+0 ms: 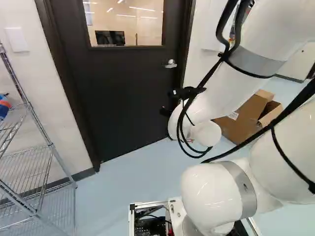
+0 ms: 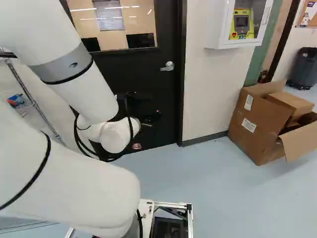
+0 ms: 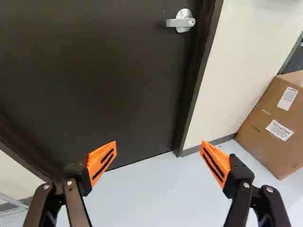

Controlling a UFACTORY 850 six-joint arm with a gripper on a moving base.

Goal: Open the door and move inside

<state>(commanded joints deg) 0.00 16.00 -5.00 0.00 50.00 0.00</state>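
The dark door [image 1: 128,88] stands closed in its frame, with a window in its upper part. Its silver lever handle [image 2: 168,66] is near the door's right edge; in the wrist view the handle [image 3: 182,21] lies ahead of the gripper, well beyond the fingertips. My gripper [image 2: 146,110] is in front of the door, lower than the handle, partly hidden by the arm's wrist. Seen in the wrist view, the gripper [image 3: 159,150] has its two orange-padded fingers wide apart, nothing between them and touching nothing.
A wire shelf rack [image 1: 37,152] stands left of the door. Right of the door frame, a white wall cabinet [image 2: 239,25] holds a yellow device. Brown cardboard boxes [image 2: 262,124] sit on the floor [image 2: 218,193] by that wall, and a dark bin [image 2: 304,68] stands farther back.
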